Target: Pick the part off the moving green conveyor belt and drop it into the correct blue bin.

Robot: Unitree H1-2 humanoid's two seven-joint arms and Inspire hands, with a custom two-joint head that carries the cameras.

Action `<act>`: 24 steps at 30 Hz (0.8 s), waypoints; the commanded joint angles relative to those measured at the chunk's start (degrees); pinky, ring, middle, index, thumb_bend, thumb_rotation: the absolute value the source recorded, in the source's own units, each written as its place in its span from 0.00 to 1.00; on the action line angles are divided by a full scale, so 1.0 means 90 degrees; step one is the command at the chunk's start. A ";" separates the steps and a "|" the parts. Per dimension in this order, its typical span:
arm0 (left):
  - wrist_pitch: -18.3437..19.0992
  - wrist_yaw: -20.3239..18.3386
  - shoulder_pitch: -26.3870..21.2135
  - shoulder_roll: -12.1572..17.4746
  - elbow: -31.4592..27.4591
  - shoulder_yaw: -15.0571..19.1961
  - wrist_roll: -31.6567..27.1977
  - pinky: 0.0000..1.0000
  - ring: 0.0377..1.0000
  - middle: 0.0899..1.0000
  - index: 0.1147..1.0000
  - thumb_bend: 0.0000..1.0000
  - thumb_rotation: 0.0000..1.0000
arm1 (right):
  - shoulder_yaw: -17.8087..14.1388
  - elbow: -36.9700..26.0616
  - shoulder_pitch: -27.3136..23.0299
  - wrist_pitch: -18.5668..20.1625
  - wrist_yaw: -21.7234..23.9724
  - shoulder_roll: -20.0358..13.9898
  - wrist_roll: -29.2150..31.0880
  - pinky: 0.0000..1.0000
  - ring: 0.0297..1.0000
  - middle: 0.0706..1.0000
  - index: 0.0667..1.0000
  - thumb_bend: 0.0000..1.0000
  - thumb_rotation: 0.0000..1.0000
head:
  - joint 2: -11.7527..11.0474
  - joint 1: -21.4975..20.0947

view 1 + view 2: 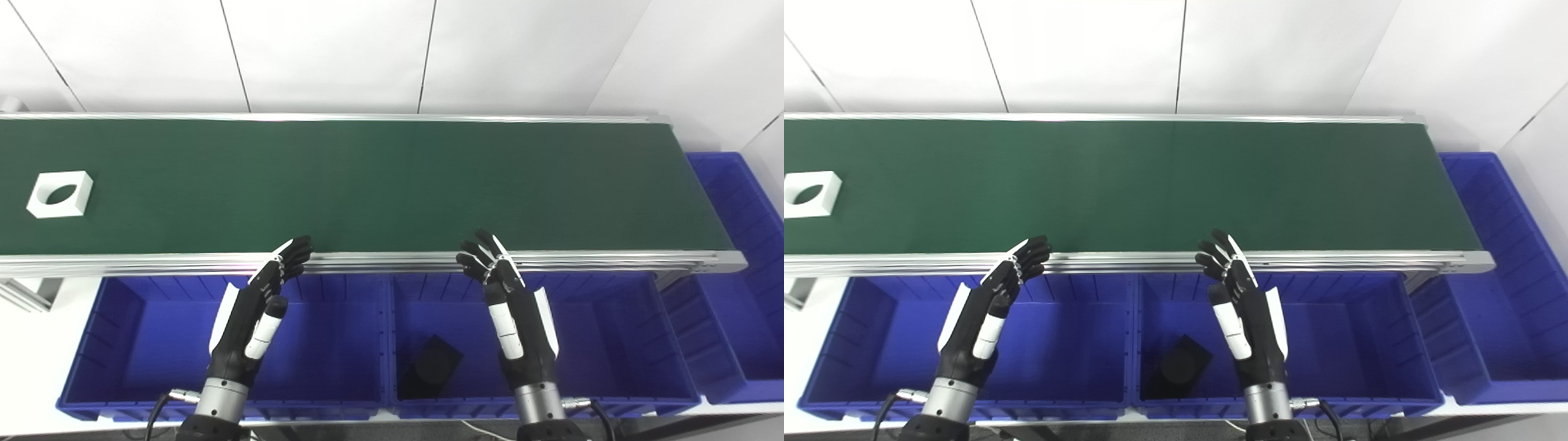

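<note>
Left hand (pixel 248 318): open, fingers spread, nothing held; hovering over the left blue bin (pixel 122 343), fingertips at the belt's near rail
Right hand (pixel 511 312): open too, empty; poised over the middle blue bin (pixel 612 343)
Middle bin contents: one black block (pixel 432 364) lying on the floor
End bin (pixel 744 257): off the belt's right end; looks bare
Conveyor belt (pixel 380 184): green, running left to right across the view
White part (pixel 60 193): far left on the belt, well apart from both hands; lying flat, hole facing up
Axis: roughly square, no clear long axis; edges slightly skewed to the belt
Handling: probably light, rigid, smooth plastic; best pinched across two opposite outer walls
</note>
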 commanded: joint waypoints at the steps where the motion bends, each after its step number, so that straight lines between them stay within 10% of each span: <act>1: -0.0431 0.0047 -0.0009 -0.0040 0.0002 -0.0032 0.0006 0.84 0.85 0.84 0.83 0.79 1.00 | 0.0014 -0.0049 0.0022 -0.0146 0.0062 -0.0013 0.0016 0.84 0.82 0.83 0.91 0.70 0.92 | -0.0164 0.0112; 12: -0.1166 0.0228 0.0070 -0.0194 0.0718 -0.0099 0.0309 0.85 0.86 0.84 0.82 0.79 1.00 | -0.0059 0.0563 0.0209 -0.0880 0.0072 -0.0214 0.0178 0.85 0.80 0.83 0.89 0.70 0.93 | -0.1199 0.1424; 24: -0.1308 0.0345 -0.0013 -0.0249 0.1054 -0.0100 0.0248 0.77 0.82 0.81 0.78 0.78 0.99 | -0.0111 0.0882 0.0168 -0.1149 0.0015 -0.0237 0.0063 0.86 0.82 0.83 0.90 0.67 0.96 | -0.1609 0.1432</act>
